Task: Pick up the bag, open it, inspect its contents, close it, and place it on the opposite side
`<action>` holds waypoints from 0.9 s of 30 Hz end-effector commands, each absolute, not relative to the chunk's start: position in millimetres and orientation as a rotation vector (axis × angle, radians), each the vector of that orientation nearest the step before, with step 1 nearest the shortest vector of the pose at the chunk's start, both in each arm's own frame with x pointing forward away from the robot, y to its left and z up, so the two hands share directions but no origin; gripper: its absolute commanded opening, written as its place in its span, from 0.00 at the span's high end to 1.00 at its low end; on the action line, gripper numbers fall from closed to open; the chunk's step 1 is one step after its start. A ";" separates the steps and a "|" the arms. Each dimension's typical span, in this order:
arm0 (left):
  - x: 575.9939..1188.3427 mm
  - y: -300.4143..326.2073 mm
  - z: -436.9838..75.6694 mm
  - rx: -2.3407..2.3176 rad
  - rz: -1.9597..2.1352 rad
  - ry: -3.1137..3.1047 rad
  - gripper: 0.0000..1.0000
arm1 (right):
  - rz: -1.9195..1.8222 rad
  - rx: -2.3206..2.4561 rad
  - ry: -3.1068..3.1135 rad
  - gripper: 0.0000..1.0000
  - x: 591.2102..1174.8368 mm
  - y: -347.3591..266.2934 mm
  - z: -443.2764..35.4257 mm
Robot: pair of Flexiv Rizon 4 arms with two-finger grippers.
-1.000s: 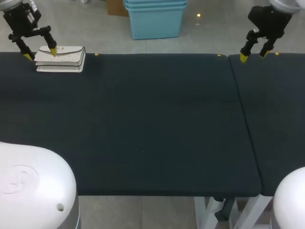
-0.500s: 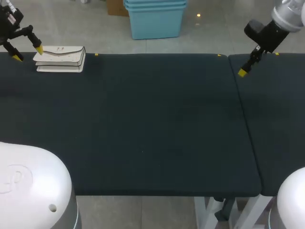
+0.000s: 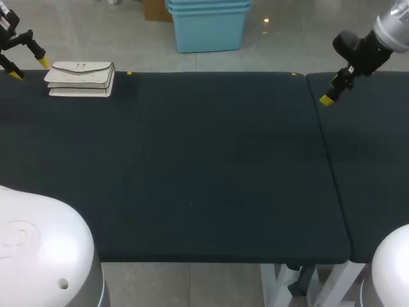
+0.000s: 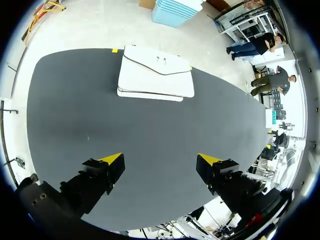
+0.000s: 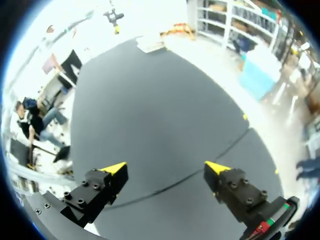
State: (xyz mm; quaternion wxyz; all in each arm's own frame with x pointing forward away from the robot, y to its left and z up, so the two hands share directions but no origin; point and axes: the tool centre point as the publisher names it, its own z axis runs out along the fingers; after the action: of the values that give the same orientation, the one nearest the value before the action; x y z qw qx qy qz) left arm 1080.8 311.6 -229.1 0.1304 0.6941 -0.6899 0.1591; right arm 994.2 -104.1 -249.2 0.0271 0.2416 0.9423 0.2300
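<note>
A white flap bag (image 3: 81, 78) lies flat and closed at the table's far left corner. My left gripper (image 3: 29, 68) hangs open just to the left of it, apart from it. In the left wrist view the bag (image 4: 156, 75) lies well ahead of the open left gripper (image 4: 162, 160), with only bare mat between the fingers. My right gripper (image 3: 329, 96) hovers near the far edge at the right, over the seam between the two tabletops. Only one of its yellow tips shows in the head view. The right wrist view shows the right gripper (image 5: 167, 167) open and empty, the bag (image 5: 150, 44) small at the far end.
The dark tabletop (image 3: 204, 160) runs wide between the two arms. A seam (image 3: 324, 153) splits it from a second top on the right. Small yellow marks (image 3: 130, 73) sit along the far edge.
My left gripper has drawn back leftward from above the bag to beside it. My right gripper has turned and dropped slightly, so that one tip now shows. The bag has not moved.
</note>
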 end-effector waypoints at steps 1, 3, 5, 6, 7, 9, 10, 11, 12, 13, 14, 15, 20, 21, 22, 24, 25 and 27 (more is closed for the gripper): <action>1097.9 327.5 -237.0 1.927 0.498 -1.927 0.00 | 0.778 0.578 2.794 0.00 993.1 -94.2 -266.6; 1102.6 331.8 -239.2 1.927 0.495 -1.915 0.00 | 0.814 0.515 2.768 0.00 994.7 -92.0 -272.9; 1108.1 335.8 -240.7 1.929 0.491 -1.904 0.00 | 0.816 0.454 2.738 0.00 995.9 -89.7 -278.3; 1110.6 337.2 -241.1 1.929 0.491 -1.903 0.00 | 0.830 0.441 2.730 0.00 996.1 -88.8 -280.2; 1113.4 338.7 -241.5 1.921 0.495 -1.897 0.00 | 0.832 0.418 2.715 0.00 996.8 -88.1 -282.1; 1118.3 340.7 -242.6 1.924 0.492 -1.895 0.00 | 0.857 0.383 2.703 0.00 997.6 -87.0 -284.8; 1120.6 341.7 -243.1 1.917 0.498 -1.888 0.00 | 0.866 0.363 2.701 0.00 997.6 -85.9 -286.1; 1123.2 342.4 -244.1 1.919 0.496 -1.890 0.00 | 0.880 0.348 2.707 0.00 997.5 -84.7 -287.1; 1125.6 343.2 -245.3 1.921 0.495 -1.890 0.00 | 0.887 0.344 2.714 0.00 997.3 -83.2 -288.3; 1128.1 344.3 -246.2 1.920 0.496 -1.888 0.00 | 0.887 0.333 2.729 0.00 997.4 -81.3 -289.9; 1130.7 345.5 -247.3 1.923 0.500 -1.887 0.00 | 0.891 0.316 2.746 0.00 997.3 -79.0 -291.9; 1133.6 346.7 -248.5 1.923 0.505 -1.887 0.00 | 0.891 0.314 2.760 0.00 997.6 -77.2 -293.8; 1145.0 350.5 -254.7 1.921 0.533 -1.888 0.00 | 0.920 0.266 2.835 0.00 998.2 -70.5 -302.7; 1147.6 351.0 -255.9 1.920 0.538 -1.889 0.00 | 0.923 0.252 2.849 0.00 998.5 -69.2 -304.8; 1149.9 351.6 -256.7 1.915 0.549 -1.891 0.00 | 0.926 0.250 2.869 0.00 998.9 -68.1 -306.7; 1154.5 353.1 -257.7 1.914 0.557 -1.891 0.00 | 0.934 0.237 2.883 0.00 1000.0 -66.8 -308.9; 1156.8 353.5 -258.4 1.910 0.572 -1.890 0.00 | 0.957 0.229 2.885 0.00 1000.1 -66.5 -309.4; 1161.1 354.3 -259.4 1.904 0.583 -1.887 0.00 | 0.949 0.236 2.896 0.00 1000.8 -66.3 -311.6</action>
State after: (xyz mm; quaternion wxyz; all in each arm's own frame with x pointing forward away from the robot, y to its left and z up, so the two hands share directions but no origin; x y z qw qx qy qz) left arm 1148.1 347.1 -255.1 0.1068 0.7039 -0.6617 0.2351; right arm 990.8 -64.8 -310.0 0.0812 0.0888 0.9438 0.3080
